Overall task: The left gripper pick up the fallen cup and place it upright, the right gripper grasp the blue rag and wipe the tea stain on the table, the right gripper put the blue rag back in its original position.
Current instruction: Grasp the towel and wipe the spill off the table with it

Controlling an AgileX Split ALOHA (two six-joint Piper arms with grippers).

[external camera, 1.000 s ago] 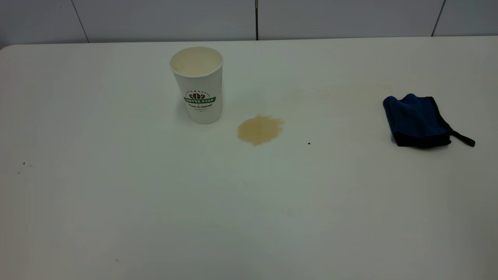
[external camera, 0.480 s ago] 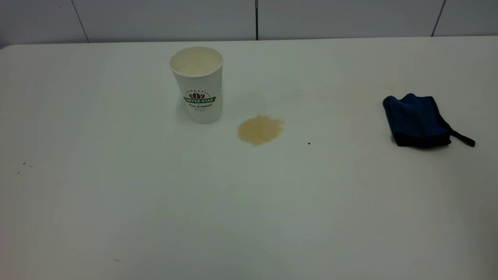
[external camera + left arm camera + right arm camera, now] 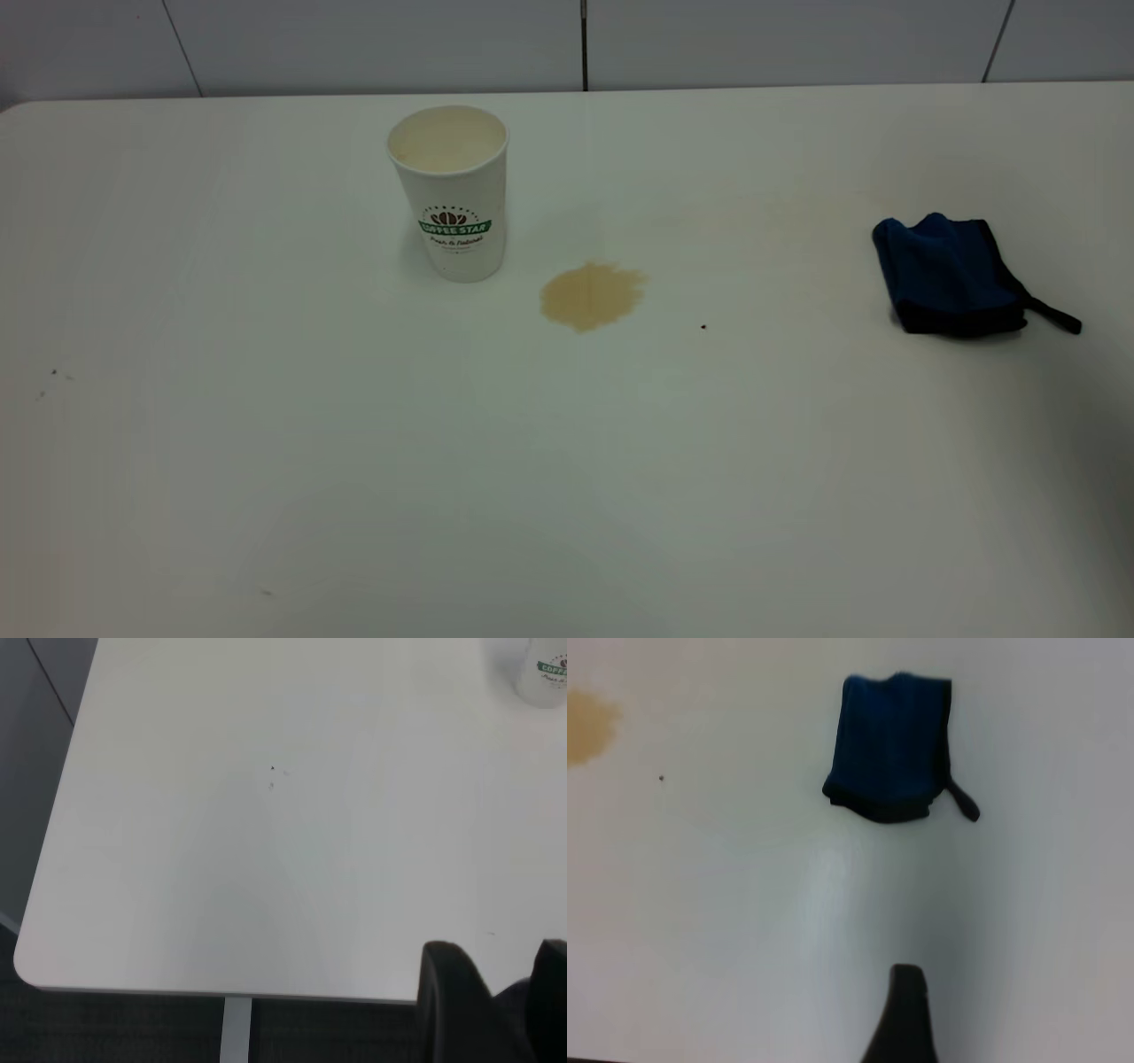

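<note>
Standing upright upper left: cup (image 3: 450, 192), tea stain (image 3: 592, 295) beside it. Blue rag (image 3: 948, 276) far right on surface (image 3: 567, 461). Pincer states: left partly closed, right cannot tell.

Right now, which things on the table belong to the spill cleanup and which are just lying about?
Job:
cup, standing upright
tea stain, beside the cup
blue rag, lying apart

Lying about:
tiny black speck
small dark flecks near the left edge

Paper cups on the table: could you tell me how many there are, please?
1. The cup stands upright on the table, left of the tea stain; the blue rag lies far to the right.
</note>
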